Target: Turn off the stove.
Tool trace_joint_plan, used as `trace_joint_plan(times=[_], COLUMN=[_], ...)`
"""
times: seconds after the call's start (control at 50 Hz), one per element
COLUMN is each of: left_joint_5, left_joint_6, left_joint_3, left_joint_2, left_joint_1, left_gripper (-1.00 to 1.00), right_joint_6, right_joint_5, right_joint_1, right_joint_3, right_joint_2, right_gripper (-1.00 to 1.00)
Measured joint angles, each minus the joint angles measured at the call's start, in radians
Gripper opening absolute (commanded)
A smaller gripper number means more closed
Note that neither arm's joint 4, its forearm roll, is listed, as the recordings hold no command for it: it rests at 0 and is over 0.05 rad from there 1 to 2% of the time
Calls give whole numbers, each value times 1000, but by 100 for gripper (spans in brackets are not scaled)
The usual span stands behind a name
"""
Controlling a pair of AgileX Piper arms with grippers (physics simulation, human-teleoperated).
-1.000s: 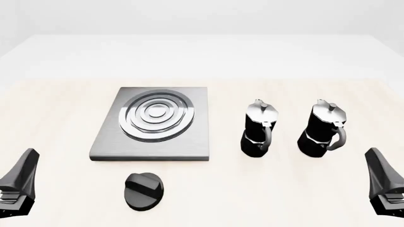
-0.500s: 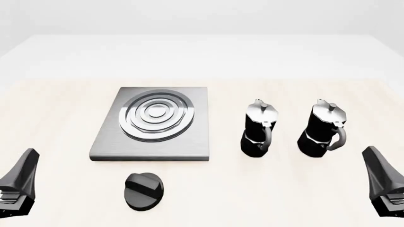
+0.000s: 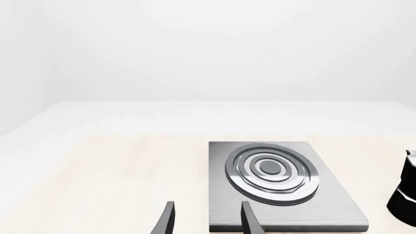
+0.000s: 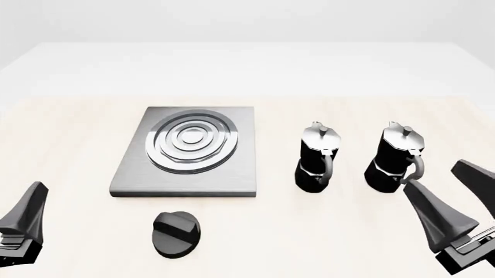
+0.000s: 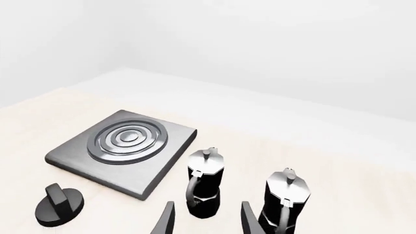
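Since the earlier frame, only the right gripper (image 4: 456,188) is swung inward, jaws parted and empty; the left gripper (image 4: 23,223) is seen parked, its jaws also parted and empty. The knob (image 4: 176,233) is untouched, so turning off the stove (image 4: 185,152) remains entirely to be done.

Brushed-steel stove (image 4: 232,168), matt black ridged knob (image 4: 176,233), pale wood-grain table (image 4: 69,133)

No readable text, label, brand, number or sign on any surface in view.
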Motion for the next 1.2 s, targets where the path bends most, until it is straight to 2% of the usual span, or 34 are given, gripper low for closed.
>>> trace_joint_plan(times=[0.3,0.64,1.2], left_joint_5=[0,0,0], left_joint_6=[0,0,0], left_joint_3=[0,0,0], left_joint_2=[0,0,0], left_joint_1=[0,0,0], left_gripper=[100,100,100], right_joint_6=[-77,-94,-176], right_joint_5=[-59,-95,-229], right_joint_1=[199,365,531], right_joint_3=[-58,-137,-274], right_joint_2=[203,452,849], right_gripper=[100,100,100])
